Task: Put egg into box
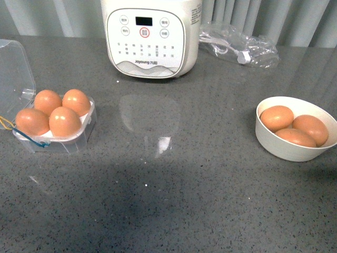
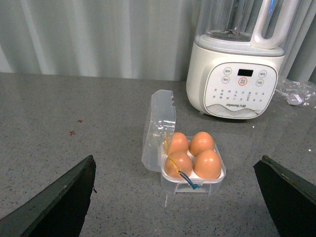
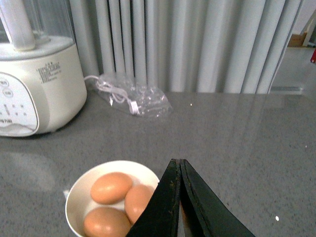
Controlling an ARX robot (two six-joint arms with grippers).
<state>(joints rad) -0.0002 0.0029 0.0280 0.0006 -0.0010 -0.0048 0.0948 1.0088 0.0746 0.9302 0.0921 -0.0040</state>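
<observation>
The box [image 1: 87,129] is a clear plastic carton with blue and yellow wire loops, standing at the table's left with its lid [image 1: 13,68] open. Each of its four cells holds a brown egg [image 1: 65,121]. In the left wrist view the box [image 2: 190,186] lies ahead of my left gripper [image 2: 176,159], which is open and empty and stands back from it. My right gripper [image 3: 177,163] is shut and empty, held above and beside the white bowl [image 3: 113,163]. Neither gripper shows in the front view.
The round white bowl [image 1: 284,150] at the right holds three more brown eggs [image 1: 277,117]. A white Joyoung appliance [image 1: 150,37] stands at the back centre. A clear plastic bag with a cable [image 1: 242,45] lies at the back right. A curtain hangs behind the table.
</observation>
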